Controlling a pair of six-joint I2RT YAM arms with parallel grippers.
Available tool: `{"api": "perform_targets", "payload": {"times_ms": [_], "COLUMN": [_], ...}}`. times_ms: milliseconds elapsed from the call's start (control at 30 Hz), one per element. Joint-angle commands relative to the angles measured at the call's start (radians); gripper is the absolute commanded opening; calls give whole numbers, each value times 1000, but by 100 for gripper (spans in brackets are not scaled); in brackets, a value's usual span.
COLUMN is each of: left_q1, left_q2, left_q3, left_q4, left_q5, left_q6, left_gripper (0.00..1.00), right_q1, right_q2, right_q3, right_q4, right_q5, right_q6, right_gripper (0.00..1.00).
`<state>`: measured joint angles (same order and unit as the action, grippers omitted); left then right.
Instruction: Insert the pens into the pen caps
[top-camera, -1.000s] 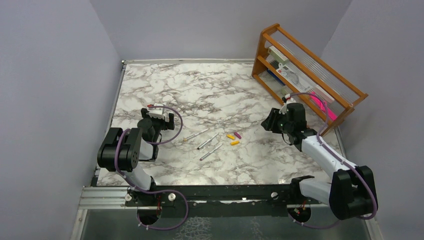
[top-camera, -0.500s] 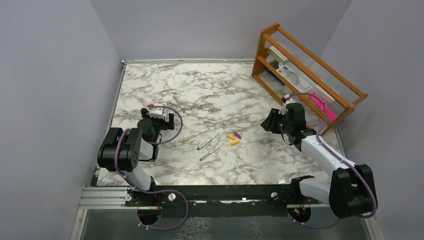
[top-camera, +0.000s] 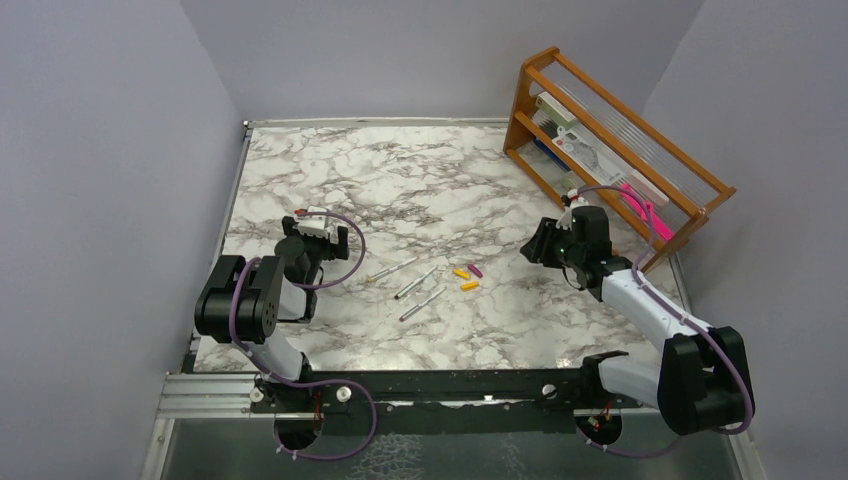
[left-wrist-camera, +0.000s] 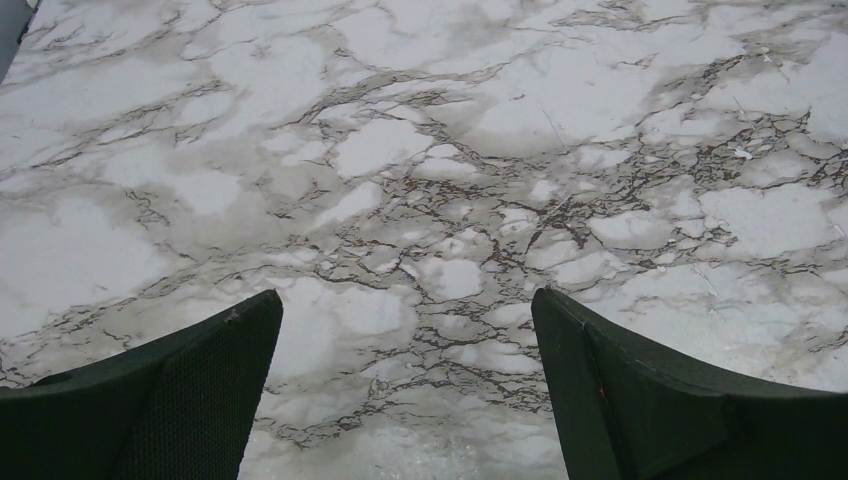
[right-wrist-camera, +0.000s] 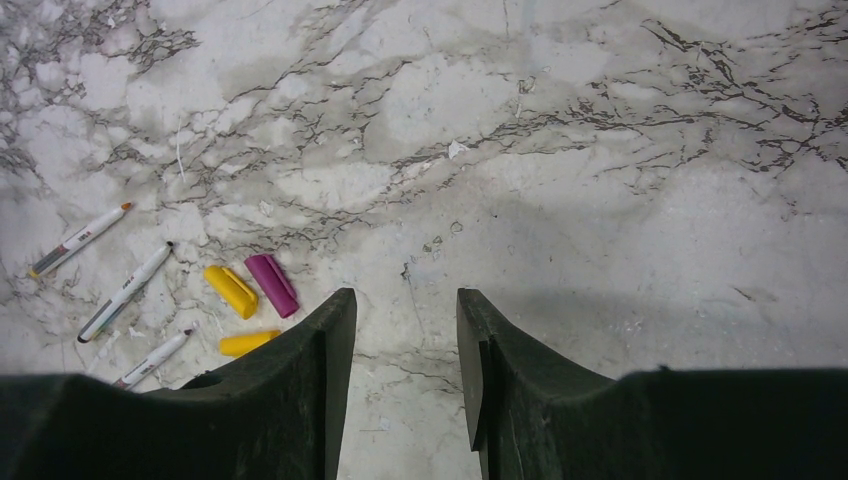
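Three silver-grey pens (top-camera: 392, 268) (top-camera: 415, 283) (top-camera: 423, 304) lie side by side mid-table. Just right of them lie the pen caps: a yellow one (top-camera: 461, 272), a magenta one (top-camera: 475, 270) and a yellow-orange one (top-camera: 469, 286). In the right wrist view the caps (right-wrist-camera: 230, 291) (right-wrist-camera: 272, 285) (right-wrist-camera: 248, 343) and pens (right-wrist-camera: 78, 240) (right-wrist-camera: 125, 292) (right-wrist-camera: 152, 358) sit to the left of my right gripper (right-wrist-camera: 405, 295). That gripper is partly open over bare marble and holds nothing. My left gripper (left-wrist-camera: 405, 300) (top-camera: 315, 235) stands wide open over bare marble, left of the pens.
A wooden rack (top-camera: 610, 130) holding books and a bright-pink flat object (top-camera: 645, 215) stands at the back right, close behind my right arm (top-camera: 640, 300). Purple walls enclose the marble table (top-camera: 400, 180) on three sides.
My right gripper has stayed in place. The left arm, pens and caps have not moved.
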<state>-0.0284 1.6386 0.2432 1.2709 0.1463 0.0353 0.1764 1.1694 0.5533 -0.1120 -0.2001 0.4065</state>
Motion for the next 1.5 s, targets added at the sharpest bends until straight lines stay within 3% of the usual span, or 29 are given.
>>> {"api": "perform_targets", "payload": {"times_ms": [0,667,1467], "left_q1": [-3,-4,-4], "left_q2": [4,4,4], "left_q3": [8,8,8], "left_q4": [33,32,33], "left_q5": [21,21,21], "left_q6": [-7,-7,-7], "left_gripper": [99,99,99], "right_q1": [-2,-2,-2], "right_q2": [1,-62,-344], "right_q3": [4,9,-5], "right_q4": [18,-2,-103], "right_q5": [-24,-13,-97], "right_q6": [-1,5,42], "right_gripper": [41,41,42]}}
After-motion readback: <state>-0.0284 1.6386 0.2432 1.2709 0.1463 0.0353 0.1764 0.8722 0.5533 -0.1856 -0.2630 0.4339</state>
